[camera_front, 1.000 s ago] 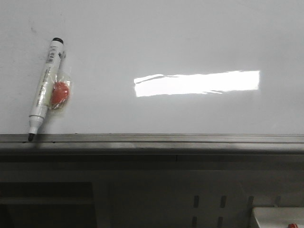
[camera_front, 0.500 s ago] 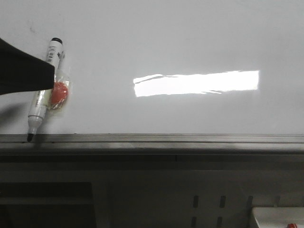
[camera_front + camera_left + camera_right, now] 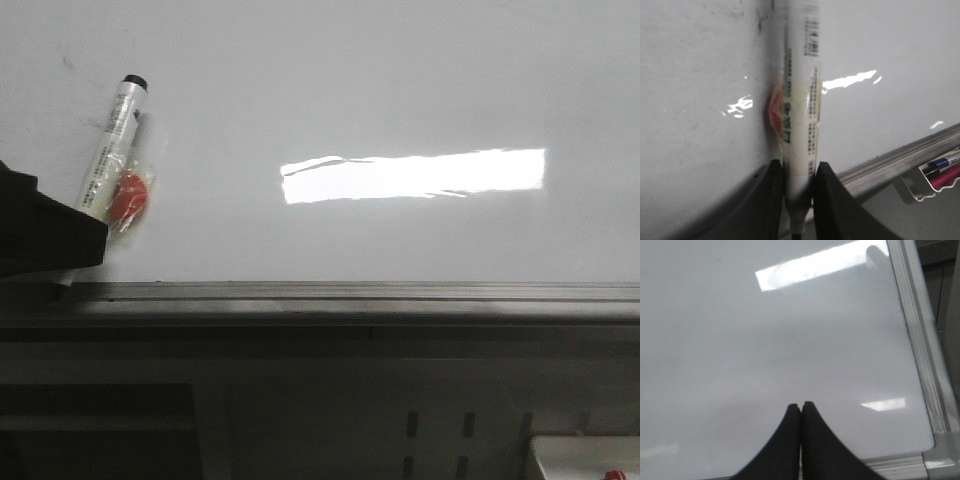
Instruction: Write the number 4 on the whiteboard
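Note:
The whiteboard (image 3: 400, 80) lies flat, glossy, with a bright bar of glare. No number 4 shows on it. A white marker (image 3: 112, 145) with a black end lies slanted at the board's left, with an orange piece (image 3: 128, 195) taped to its barrel. My left gripper (image 3: 55, 240) comes in from the left edge and hides the marker's near end. In the left wrist view the left gripper (image 3: 797, 170) is shut on the marker (image 3: 801, 100) close to its writing tip. My right gripper (image 3: 800, 405) is shut and empty over bare board (image 3: 765, 340).
A grey metal edge rail (image 3: 350, 292) runs along the board's near side, with a slotted grey frame below. A white box (image 3: 585, 455) sits at the bottom right. A small tray with pens (image 3: 940, 167) hangs beyond the rail.
My left gripper came in from the left, dropped to the marker's near end and closed on it. The marker's far end has shifted slightly right.

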Robot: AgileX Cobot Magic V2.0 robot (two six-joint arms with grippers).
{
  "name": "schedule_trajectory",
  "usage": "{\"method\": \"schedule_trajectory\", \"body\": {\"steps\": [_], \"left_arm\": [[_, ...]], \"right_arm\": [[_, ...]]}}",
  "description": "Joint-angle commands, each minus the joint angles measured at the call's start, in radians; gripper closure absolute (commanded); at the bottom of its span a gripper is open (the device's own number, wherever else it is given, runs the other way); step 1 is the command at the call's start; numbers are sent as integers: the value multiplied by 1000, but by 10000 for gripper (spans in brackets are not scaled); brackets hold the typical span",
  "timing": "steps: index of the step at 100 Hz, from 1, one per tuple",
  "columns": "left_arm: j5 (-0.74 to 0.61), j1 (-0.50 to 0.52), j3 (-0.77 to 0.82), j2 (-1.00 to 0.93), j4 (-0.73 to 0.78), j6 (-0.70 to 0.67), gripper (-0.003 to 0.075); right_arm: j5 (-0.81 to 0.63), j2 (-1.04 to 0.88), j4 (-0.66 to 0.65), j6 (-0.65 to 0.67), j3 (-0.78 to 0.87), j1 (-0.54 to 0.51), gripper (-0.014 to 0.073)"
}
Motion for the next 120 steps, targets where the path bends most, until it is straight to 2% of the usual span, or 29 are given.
{"method": "schedule_trajectory", "body": {"steps": [1, 17, 38, 55, 62, 75, 81, 88, 105, 120], "left_arm": [[-91, 0, -32, -5, 4, -2, 738], [-119, 0, -32, -28, 76, -2, 741], [-124, 0, -32, -119, 504, -2, 741], [-128, 0, -32, -157, 739, -2, 741], [-146, 0, -32, -162, 798, -2, 741], [-207, 0, -32, -162, 845, -2, 741], [-219, 0, -32, -162, 851, -2, 741], [-224, 0, -32, -162, 852, -2, 741], [-230, 0, -32, -162, 862, -2, 741], [-234, 0, -32, -162, 874, -2, 741]], "right_arm": [[-42, 13, -8, -4, -43, 2, 659], [76, 15, -8, -60, -104, 93, 659], [239, 124, 31, -84, -256, 392, 659], [247, 311, 45, -84, -399, 635, 634], [247, 383, 45, -84, -458, 701, 524], [250, 487, 45, -86, -551, 786, 141], [255, 532, 45, -107, -591, 825, 62], [258, 570, 45, -119, -628, 868, 83], [219, 635, 41, -151, -686, 957, 195], [165, 675, 34, -153, -697, 971, 201]]}}
